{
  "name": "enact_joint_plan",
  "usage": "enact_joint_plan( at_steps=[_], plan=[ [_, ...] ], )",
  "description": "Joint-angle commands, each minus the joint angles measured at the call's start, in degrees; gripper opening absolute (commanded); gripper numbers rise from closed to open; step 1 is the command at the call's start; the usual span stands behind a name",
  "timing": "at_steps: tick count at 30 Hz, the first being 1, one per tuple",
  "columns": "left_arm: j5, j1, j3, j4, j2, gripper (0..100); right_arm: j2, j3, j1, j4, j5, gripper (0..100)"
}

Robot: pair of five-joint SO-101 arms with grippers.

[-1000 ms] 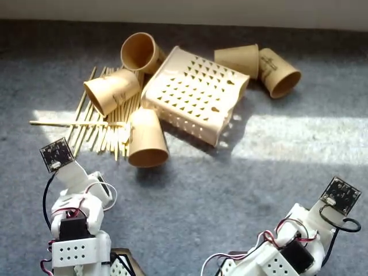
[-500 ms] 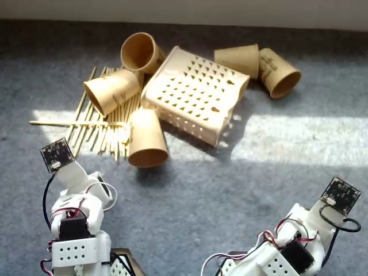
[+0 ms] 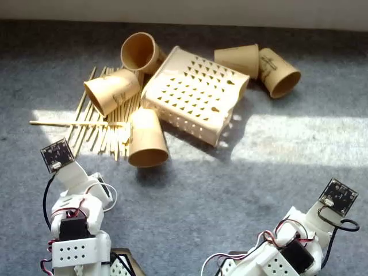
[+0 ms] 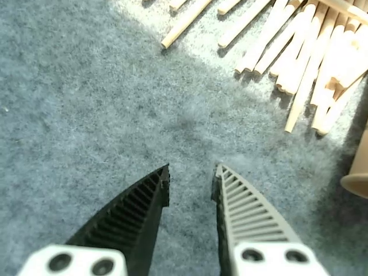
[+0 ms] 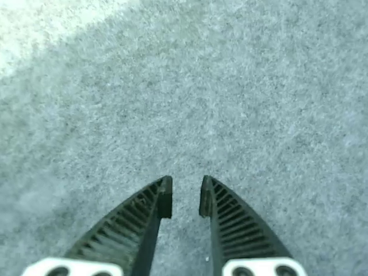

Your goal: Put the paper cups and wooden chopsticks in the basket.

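Grey carpet (image 3: 207, 195) covered the table, with a band of sunlight (image 3: 287, 141) across it. Your main risk was the basket (image 3: 195, 95). It appeared to lie overturned at the far middle, perforated underside up and no opening showing, so anything you set on it would probably slide off until you righted it.

Righting it could knock the far-left cup (image 3: 140, 52) at its far left corner and the near cup (image 3: 147, 139) by its near left edge. The wooden chopsticks (image 3: 100, 123) lay fanned and overlapping left of the basket, and the middle cup (image 3: 111, 91) rested across them. A pinch there could catch several sticks or send that cup rolling. The right-hand cups (image 3: 259, 66) lay on their sides, touching, just beyond the basket's far right corner.

Your left gripper (image 4: 191, 172) hung over bare carpet near the stick ends, jaws slightly parted around nothing. Your right gripper (image 5: 184, 184) was over carpet at the near right, well apart from everything, its jaws narrowly parted and empty.

Nothing showed in the basket, and the cup mouths you could see looked empty.
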Motion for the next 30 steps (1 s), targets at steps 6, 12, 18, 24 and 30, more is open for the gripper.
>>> enact_joint_plan(
  at_steps=[6,12,18,24,30],
  plan=[
    [0.18,0.84,1.27,0.44,-0.40,15,0.48,7.34,0.57,0.75,-0.88,9.5],
    [0.18,0.84,1.27,0.44,-0.40,14,0.48,7.34,0.57,0.75,-0.88,9.5],
    [0.09,0.57,1.19,1.23,-0.48,15,0.48,7.34,0.57,0.75,-0.88,9.5],
    [0.09,0.57,-6.64,10.64,0.04,15,0.48,7.34,0.57,0.75,-0.88,9.5],
    [-0.09,0.48,-20.62,18.99,0.04,15,0.48,7.34,0.57,0.75,-0.88,9.5]
  ],
)
